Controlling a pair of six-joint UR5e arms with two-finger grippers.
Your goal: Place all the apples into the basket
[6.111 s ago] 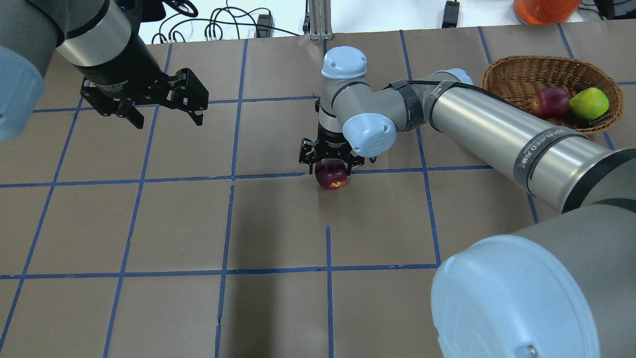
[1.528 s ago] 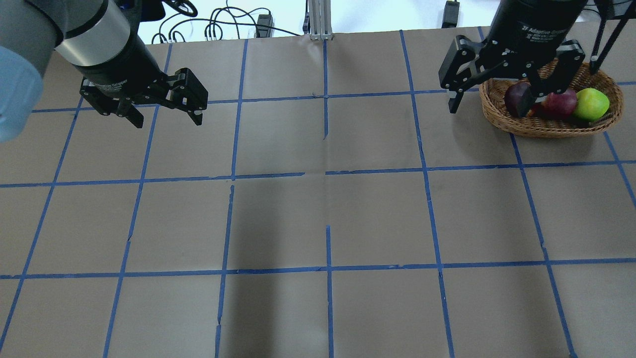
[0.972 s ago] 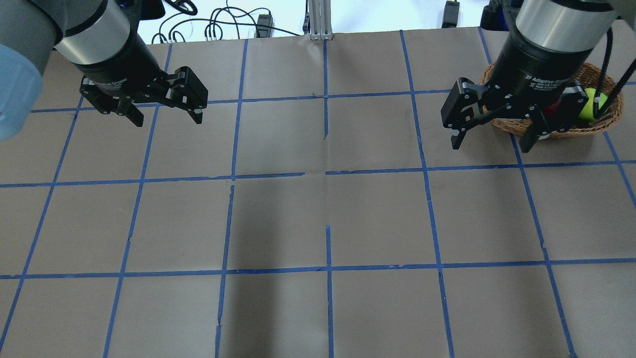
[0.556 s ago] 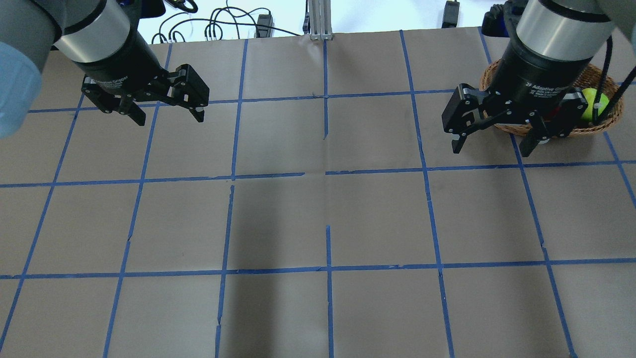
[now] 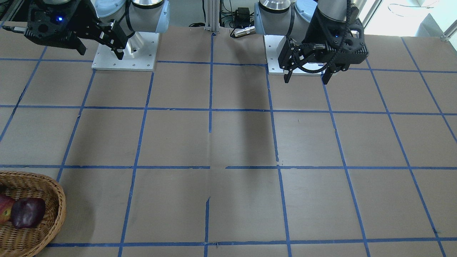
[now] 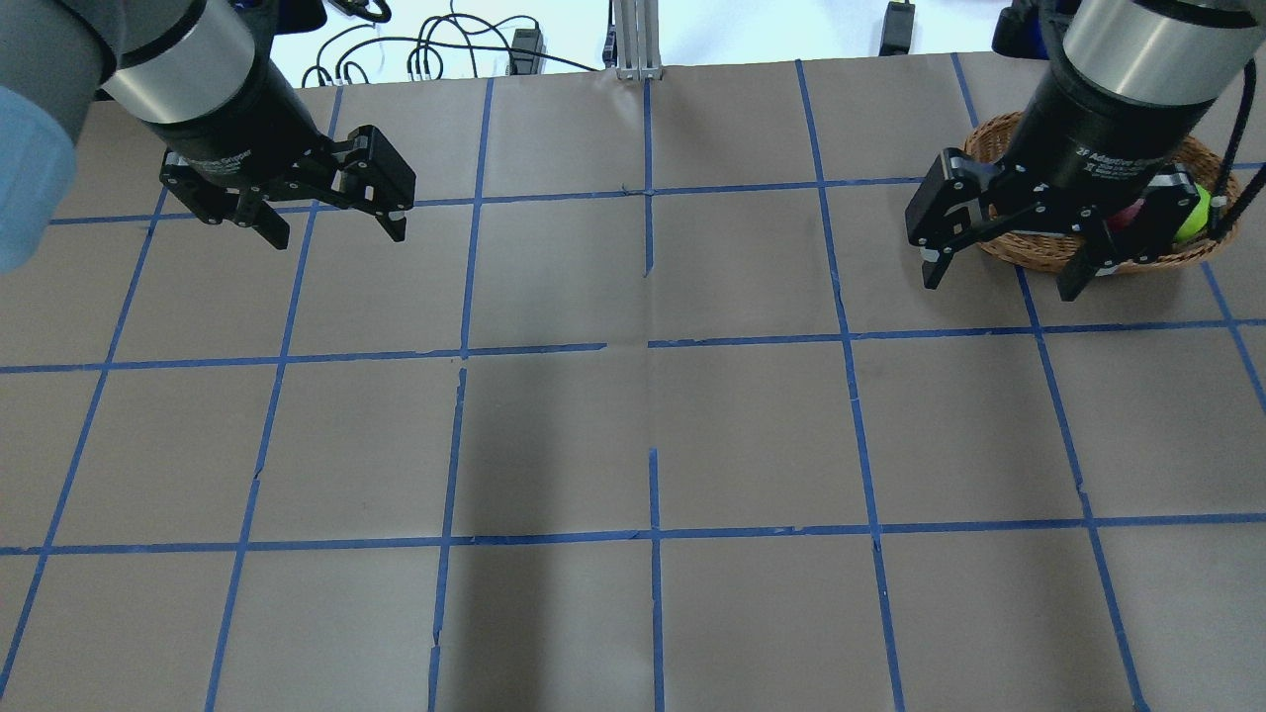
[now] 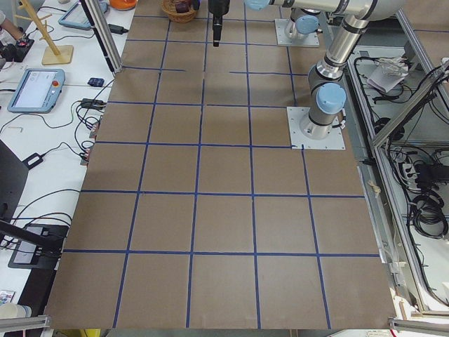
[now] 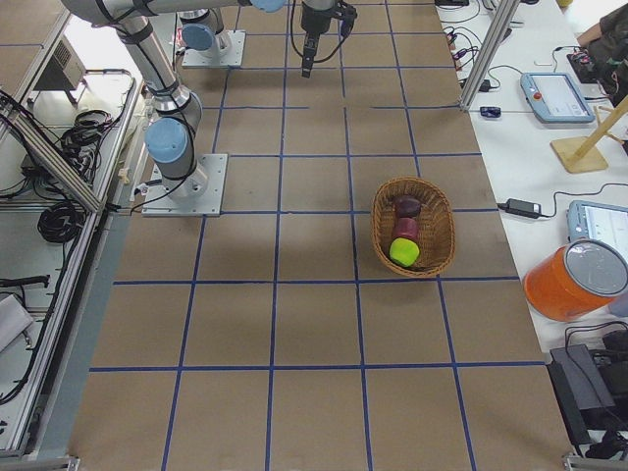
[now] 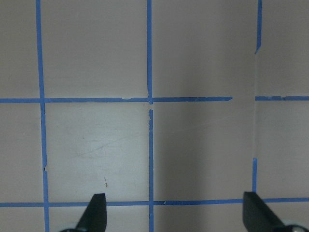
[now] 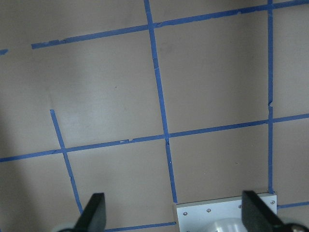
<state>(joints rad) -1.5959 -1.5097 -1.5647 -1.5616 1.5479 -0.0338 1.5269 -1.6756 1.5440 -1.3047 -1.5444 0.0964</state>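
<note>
The wicker basket [image 8: 437, 201] holds all three apples in a row: the dark maroon apple [image 8: 406, 206], the red apple [image 8: 405, 229] and the yellow-green apple [image 8: 403, 252]. In the front-facing view the basket [image 5: 57, 210] shows the maroon apple [image 5: 28, 212] and part of the red apple [image 5: 3, 208]. In the overhead view my right gripper [image 6: 1001, 282] is open and empty, above the basket [image 6: 1024, 255] on its near left rim. It hides most of the fruit; the yellow-green apple [image 6: 1194, 211] peeks out. My left gripper [image 6: 336, 237] is open and empty over the far left of the table.
The table is brown paper with a grid of blue tape [image 6: 653, 346]. Cables [image 6: 435, 54] lie beyond its far edge. An orange container [image 8: 574, 280] and tablets [image 8: 554, 93] stand on the side bench next to the basket.
My right gripper carried an apple from the table's middle to the basket, let it go, then drew back and up, open. The left arm has barely moved.
</note>
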